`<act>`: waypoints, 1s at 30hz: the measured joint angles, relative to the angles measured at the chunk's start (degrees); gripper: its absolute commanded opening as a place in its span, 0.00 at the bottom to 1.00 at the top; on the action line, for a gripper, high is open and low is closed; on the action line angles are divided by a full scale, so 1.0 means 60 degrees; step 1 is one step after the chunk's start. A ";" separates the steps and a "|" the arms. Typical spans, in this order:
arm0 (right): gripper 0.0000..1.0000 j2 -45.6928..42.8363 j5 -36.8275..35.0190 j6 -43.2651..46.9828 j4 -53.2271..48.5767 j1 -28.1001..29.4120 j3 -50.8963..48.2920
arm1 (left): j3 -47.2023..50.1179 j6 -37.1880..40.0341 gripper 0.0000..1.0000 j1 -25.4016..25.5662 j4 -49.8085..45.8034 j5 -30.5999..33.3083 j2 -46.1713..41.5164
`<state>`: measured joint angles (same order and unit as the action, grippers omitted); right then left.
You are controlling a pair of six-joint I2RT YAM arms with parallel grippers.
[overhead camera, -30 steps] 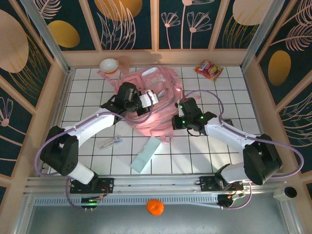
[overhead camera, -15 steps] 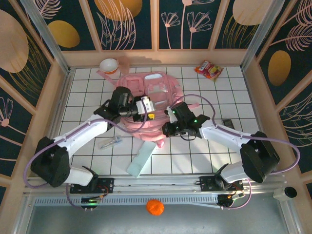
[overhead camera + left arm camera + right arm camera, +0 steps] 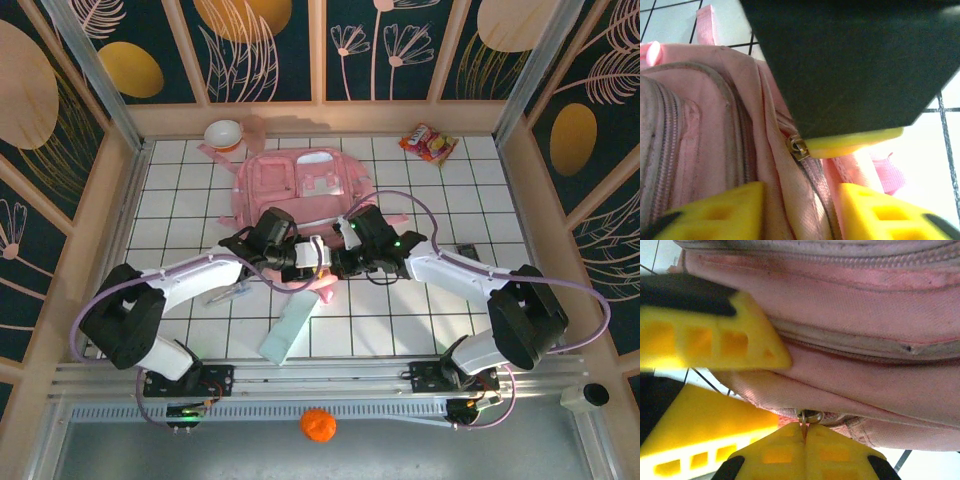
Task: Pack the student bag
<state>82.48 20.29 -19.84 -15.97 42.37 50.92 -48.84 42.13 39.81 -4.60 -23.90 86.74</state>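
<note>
The student bag (image 3: 300,185) is a large pink backpack lying flat on the tiled table, front pockets up. Both grippers meet at its near edge. In the left wrist view, my left gripper (image 3: 800,212) has its yellow fingers (image 3: 715,212) on either side of a fold of the bag's fabric beside the zipper track, closing to pinch it. My right gripper (image 3: 804,440) is shut on the small metal zipper pull (image 3: 810,416) at that same edge. From above, the left gripper (image 3: 316,262) and right gripper (image 3: 338,264) nearly touch.
A pale blue-green flat book (image 3: 290,325) and a clear pouch (image 3: 228,293) lie near the front left. A small bowl (image 3: 223,133) sits at the back left and a snack packet (image 3: 428,143) at the back right. A small dark object (image 3: 467,250) lies to the right.
The bag went from bunched up to flat. My left gripper left the bag's top, opened, came to the near edge and began closing on fabric. The right gripper shifted left, staying shut.
</note>
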 measured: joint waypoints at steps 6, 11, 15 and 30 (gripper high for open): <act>0.00 -0.0055 0.0324 0.0073 -0.0062 -0.0699 -0.0018 | 0.0058 -0.0087 0.00 0.0051 0.0342 0.0364 -0.0069; 0.00 -0.0448 0.0594 0.0517 -0.0233 -0.2248 -0.0295 | 0.0178 -0.0098 0.00 0.0073 0.0561 0.0601 -0.0444; 0.00 -0.0561 0.0681 0.0922 -0.0244 -0.3712 -0.0393 | 0.0200 -0.0098 0.00 0.0073 0.0554 0.0619 -0.0641; 0.00 -0.1195 0.0528 0.0627 0.0521 -0.3238 -0.1450 | 0.0710 0.0557 0.05 -0.1224 0.0623 -0.0033 -0.1140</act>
<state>75.31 23.46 -16.08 -12.84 22.94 42.22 -44.58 45.47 32.47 -0.86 -24.10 79.90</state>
